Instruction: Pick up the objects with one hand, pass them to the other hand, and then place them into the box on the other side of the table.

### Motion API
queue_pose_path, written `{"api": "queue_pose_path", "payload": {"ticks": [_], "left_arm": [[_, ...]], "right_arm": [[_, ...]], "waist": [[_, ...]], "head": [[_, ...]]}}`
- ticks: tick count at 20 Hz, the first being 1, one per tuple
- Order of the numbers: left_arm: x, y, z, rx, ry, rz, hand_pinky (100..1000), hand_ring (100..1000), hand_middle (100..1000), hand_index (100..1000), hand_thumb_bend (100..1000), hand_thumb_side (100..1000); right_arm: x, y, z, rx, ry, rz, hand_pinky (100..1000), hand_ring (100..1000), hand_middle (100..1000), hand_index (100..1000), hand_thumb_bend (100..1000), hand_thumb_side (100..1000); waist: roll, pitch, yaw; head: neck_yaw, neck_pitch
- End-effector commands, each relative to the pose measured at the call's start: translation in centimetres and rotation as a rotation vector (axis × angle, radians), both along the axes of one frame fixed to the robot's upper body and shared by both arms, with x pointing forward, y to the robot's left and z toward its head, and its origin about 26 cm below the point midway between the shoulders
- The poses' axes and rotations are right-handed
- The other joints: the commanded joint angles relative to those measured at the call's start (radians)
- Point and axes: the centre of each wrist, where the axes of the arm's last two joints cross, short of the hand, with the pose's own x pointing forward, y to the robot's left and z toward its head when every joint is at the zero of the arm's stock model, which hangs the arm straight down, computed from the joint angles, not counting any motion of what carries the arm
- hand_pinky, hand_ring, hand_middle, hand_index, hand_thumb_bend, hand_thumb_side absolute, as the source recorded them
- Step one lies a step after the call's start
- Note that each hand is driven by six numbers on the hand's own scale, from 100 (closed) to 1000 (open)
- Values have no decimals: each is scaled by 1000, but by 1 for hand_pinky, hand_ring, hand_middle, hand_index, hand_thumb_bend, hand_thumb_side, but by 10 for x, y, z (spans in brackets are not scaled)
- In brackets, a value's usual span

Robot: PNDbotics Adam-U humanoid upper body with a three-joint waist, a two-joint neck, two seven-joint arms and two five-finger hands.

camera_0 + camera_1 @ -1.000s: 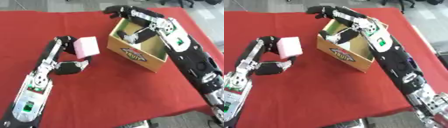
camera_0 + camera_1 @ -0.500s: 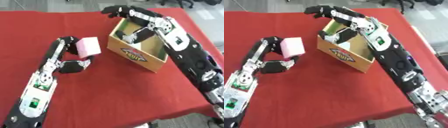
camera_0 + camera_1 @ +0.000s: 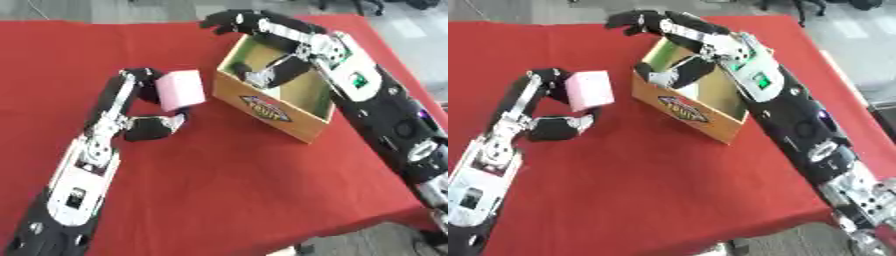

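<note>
A pink block [image 3: 179, 90] is held above the red table, pinched between the fingers [image 3: 140, 80] and thumb of my left hand [image 3: 150, 128]. It hangs just left of the open wooden box [image 3: 273, 115], which has a printed logo on its front wall. My right hand [image 3: 645, 21] hovers over the box's far left corner with relaxed fingers and holds nothing. Its thumb [image 3: 267, 76] hangs down over the box opening. The box floor is partly hidden by the right arm.
The red cloth [image 3: 227, 190] covers the table. Its right and front edges drop to grey floor [image 3: 859, 45]. My right forearm [image 3: 780, 100] lies across the box's right side.
My left hand has carried the pink block a little toward the box. The right hand stays over the box's far corner.
</note>
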Motion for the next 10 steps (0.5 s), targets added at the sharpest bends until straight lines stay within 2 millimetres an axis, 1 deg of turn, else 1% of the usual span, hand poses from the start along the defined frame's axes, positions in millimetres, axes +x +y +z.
{"api": "queue_pose_path", "payload": {"ticks": [1, 6, 10], "left_arm": [[-1, -1, 12, 8, -51, -10, 647, 498, 386, 491, 102, 100], [-1, -3, 16, 9, -64, -6, 642, 498, 386, 491, 111, 100], [-2, -3, 21, 0, -77, 4, 639, 497, 385, 491, 115, 100]], "right_arm": [[0, -2, 3, -325, -190, 247, 944, 1000, 939, 1000, 100, 222], [0, 2, 3, -330, -190, 260, 947, 1000, 939, 1000, 100, 222], [0, 1, 4, -343, -206, 260, 947, 1000, 937, 1000, 100, 224]], "waist": [[0, -25, -4], [-2, -22, -4], [-2, -22, -3]], "head": [[2, 11], [0, 11], [1, 11]]}}
